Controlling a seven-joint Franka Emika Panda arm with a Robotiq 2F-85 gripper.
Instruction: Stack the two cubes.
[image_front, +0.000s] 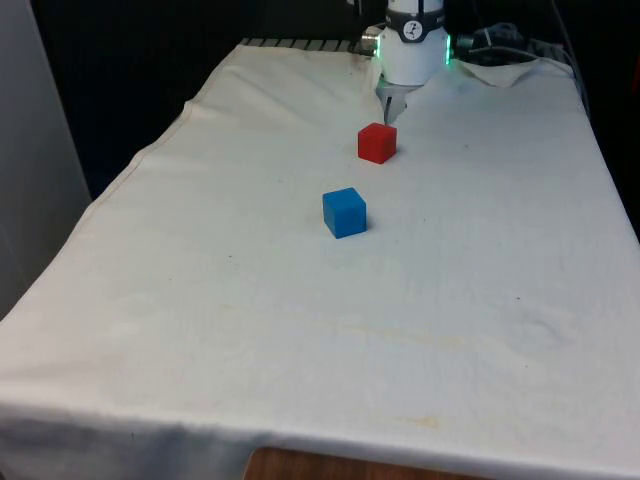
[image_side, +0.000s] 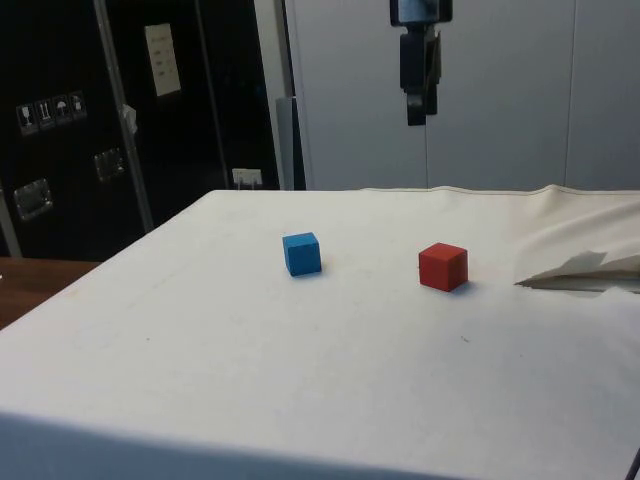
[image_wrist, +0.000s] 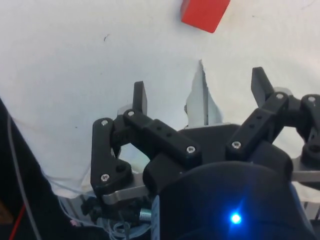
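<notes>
A red cube (image_front: 377, 142) sits on the white cloth toward the far end of the table, close to the robot's base. A blue cube (image_front: 344, 212) sits nearer the middle, a short gap apart from the red one, and both rest flat on the cloth. In the side view the blue cube (image_side: 301, 253) is left of the red cube (image_side: 443, 266). My gripper (image_side: 417, 100) hangs high over the table, above and slightly behind the red cube. In the wrist view the gripper (image_wrist: 200, 92) is open and holds nothing, with the red cube (image_wrist: 205, 12) well beyond its fingertips (image_wrist: 140, 97).
The cloth is bunched into a raised fold (image_side: 580, 268) near the robot's base, also seen as a crumpled fold (image_front: 500, 72) at the far right. The table's left edge (image_front: 140, 160) drops off beside dark cases.
</notes>
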